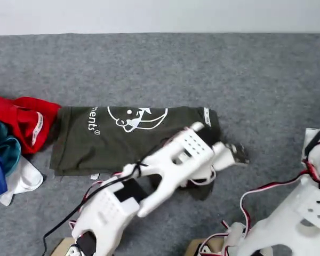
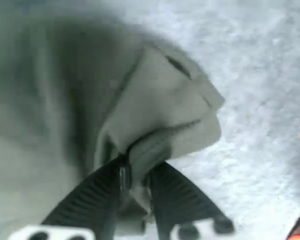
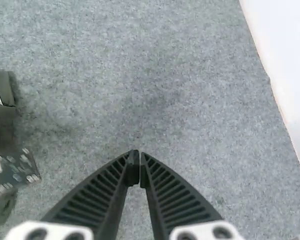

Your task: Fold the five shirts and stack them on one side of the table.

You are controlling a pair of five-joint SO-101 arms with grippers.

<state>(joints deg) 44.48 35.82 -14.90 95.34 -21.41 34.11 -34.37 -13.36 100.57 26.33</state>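
The left fingers (image 2: 115,176) pinch one end of the green shirt (image 1: 122,140), which lies long across the desk (image 1: 256,80). The right fingers (image 3: 134,167) are together, empty.

— What is the table (image 1: 229,69) covered with?
— Grey cloth, like felt or carpet, matt with a rough nap.
— And the olive shirt (image 1: 96,144)?
— Soft matt knit, with a flat, smooth white print.
— The left arm (image 1: 170,157) and right arm (image 1: 293,224)?
— Smooth white plastic shells with a faint sheen. The left gripper (image 2: 135,167) and right gripper (image 3: 135,165) have matt black plastic fingers with ribbed faces.
— The pile (image 1: 10,144)?
— Red, teal, blue and white cloth, all matt
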